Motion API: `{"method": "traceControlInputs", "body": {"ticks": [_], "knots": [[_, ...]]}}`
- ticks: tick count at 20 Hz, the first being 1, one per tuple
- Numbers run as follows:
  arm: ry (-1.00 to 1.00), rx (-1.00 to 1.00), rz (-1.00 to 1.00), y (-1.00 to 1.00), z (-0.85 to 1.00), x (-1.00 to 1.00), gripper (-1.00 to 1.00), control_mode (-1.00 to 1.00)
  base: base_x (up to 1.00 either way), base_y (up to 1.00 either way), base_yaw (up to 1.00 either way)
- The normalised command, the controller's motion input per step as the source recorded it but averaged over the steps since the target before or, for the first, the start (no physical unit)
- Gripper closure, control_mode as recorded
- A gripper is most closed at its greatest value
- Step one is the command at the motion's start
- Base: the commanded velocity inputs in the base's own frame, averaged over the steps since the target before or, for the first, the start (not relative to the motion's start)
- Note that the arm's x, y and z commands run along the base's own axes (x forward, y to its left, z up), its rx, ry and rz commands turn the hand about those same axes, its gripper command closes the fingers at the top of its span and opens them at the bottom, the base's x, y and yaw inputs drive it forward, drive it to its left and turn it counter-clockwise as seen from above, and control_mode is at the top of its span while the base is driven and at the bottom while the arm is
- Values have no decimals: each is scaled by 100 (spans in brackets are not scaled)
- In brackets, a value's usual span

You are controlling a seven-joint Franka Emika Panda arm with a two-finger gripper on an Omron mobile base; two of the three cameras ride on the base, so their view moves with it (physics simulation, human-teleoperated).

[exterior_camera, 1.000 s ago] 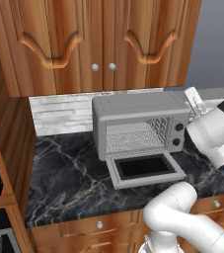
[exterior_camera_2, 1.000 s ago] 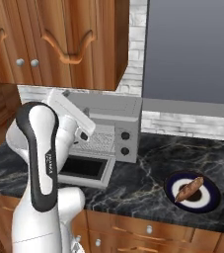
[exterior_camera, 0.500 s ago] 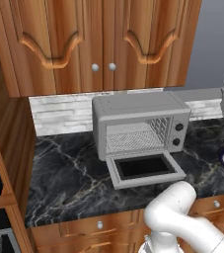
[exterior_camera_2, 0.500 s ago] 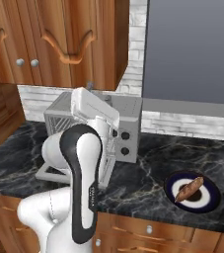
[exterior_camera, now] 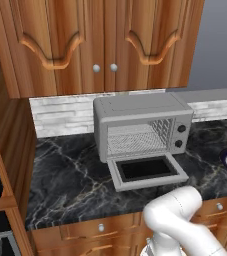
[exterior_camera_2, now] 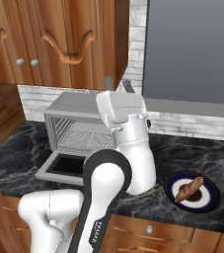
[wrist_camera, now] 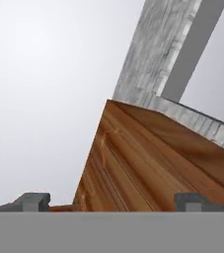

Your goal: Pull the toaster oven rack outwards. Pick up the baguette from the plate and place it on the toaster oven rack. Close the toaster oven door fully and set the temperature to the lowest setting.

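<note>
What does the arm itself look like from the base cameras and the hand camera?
The arm is glossy white with rounded links, black at one joint, which carries small pale lettering. A boxy white hand section sits at its top. In the hand view, the gripper ends in two small dark grey, stepped fingertips. No cables visible.

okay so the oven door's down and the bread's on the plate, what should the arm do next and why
Probably swing the open gripper down toward the baguette. It lies on the plate, while the gripper points up at the wooden cabinet, holding nothing. The toaster oven door is already down.
</note>
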Motion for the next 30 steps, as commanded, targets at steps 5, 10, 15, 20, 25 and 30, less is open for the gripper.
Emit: {"method": "traceControlInputs", "body": {"ticks": [5, 10, 15, 20, 25, 30], "knots": [[-36, -44, 8, -10, -81, 1, -100, -100, 0, 0, 0], [-41, -38, 4, -7, -67, 14, -100, -100, 0, 0, 0], [-38, -30, 2, -5, -62, 23, -100, -100, 0, 0, 0], [-29, -11, 0, -5, -33, 38, -100, -100, 0, 0, 0], [-28, -8, 0, -6, -13, 34, -100, -100, 0, 0, 0], [-20, -13, -5, -5, -6, 19, -100, -100, 0, 0, 0]]}}
